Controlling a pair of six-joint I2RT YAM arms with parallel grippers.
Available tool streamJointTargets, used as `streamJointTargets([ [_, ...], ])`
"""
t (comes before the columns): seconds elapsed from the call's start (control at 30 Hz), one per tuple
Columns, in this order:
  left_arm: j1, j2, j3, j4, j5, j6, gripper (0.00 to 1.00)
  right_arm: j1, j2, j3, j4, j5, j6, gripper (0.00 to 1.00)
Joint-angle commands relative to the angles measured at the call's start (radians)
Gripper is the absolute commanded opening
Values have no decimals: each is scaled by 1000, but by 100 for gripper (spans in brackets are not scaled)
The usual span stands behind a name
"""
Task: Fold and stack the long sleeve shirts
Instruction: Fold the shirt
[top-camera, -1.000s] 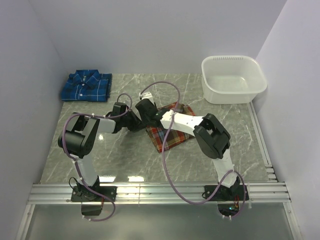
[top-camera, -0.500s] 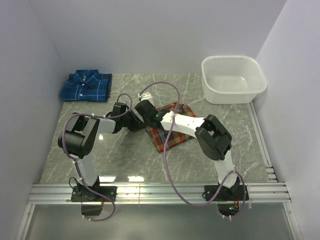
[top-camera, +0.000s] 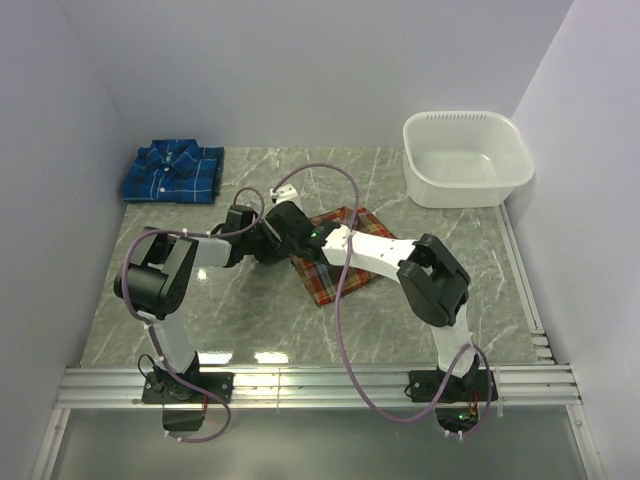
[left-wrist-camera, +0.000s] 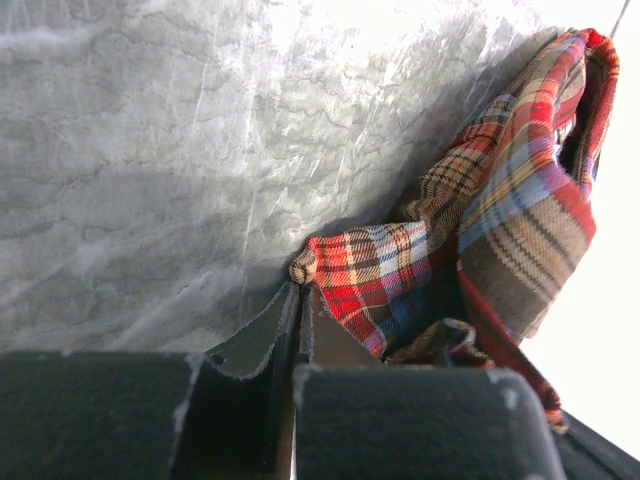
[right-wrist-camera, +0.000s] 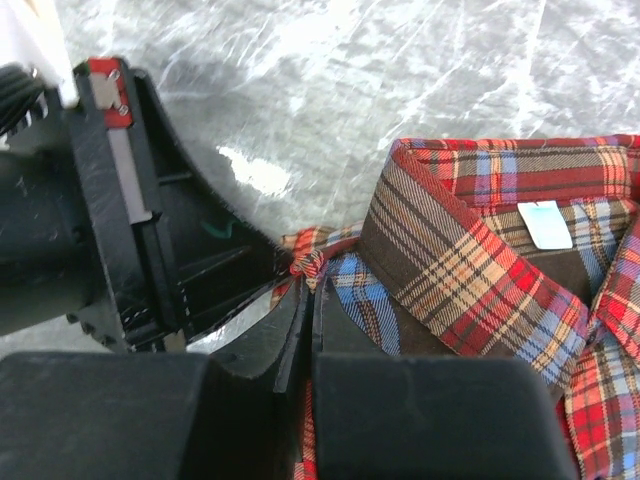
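The red-orange plaid shirt (top-camera: 338, 268) lies folded at the table's middle; its collar and white label show in the right wrist view (right-wrist-camera: 470, 250). My left gripper (top-camera: 272, 243) is shut on the shirt's left edge, with cloth pinched at the fingertips in the left wrist view (left-wrist-camera: 300, 285). My right gripper (top-camera: 290, 232) is shut on the same edge right beside it, shown in the right wrist view (right-wrist-camera: 310, 285). The blue plaid shirt (top-camera: 172, 172) lies folded at the back left, apart from both grippers.
A white plastic tub (top-camera: 466, 158) stands at the back right corner. Walls close in the left, back and right sides. A purple cable (top-camera: 330, 190) loops over the table's middle. The grey marble table (top-camera: 240, 310) has bare surface in front.
The right gripper has moved up a little, while the left gripper has stayed still. The right forearm still lies across the shirt.
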Motion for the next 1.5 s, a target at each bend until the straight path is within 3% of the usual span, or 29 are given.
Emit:
streamJointTargets([
  [0.0,-6,-23,-20,-63,-38,30,1,14,-14,-3,46,-11,1,0],
  [0.1,-7,-28,-21,-61,-39,29,1,14,21,2,47,-22,10,1],
  [0.3,-7,-35,-32,-54,-48,20,3,12,53,0,67,-81,28,13],
  [0.37,-7,-52,-46,-49,-61,16,4,12,32,-9,69,-91,25,19],
  [0.43,-7,-67,-50,-52,-76,15,7,12,6,-21,82,-98,22,33],
  [0.6,-7,-87,-55,-65,-94,9,19,11,-108,-61,101,-135,22,46],
  [0.87,-4,-241,-93,-152,-177,9,43,-46,-350,-217,130,-175,99,46],
  [1.1,-1,-446,-102,-276,-291,10,66,-181,-522,-438,225,-308,310,42],
  [1.27,-62,-468,51,-308,-242,46,68,-294,-589,-634,378,-508,421,42],
  [1.47,-208,-326,197,-243,-197,-3,58,-339,-583,-754,539,-617,521,42],
])
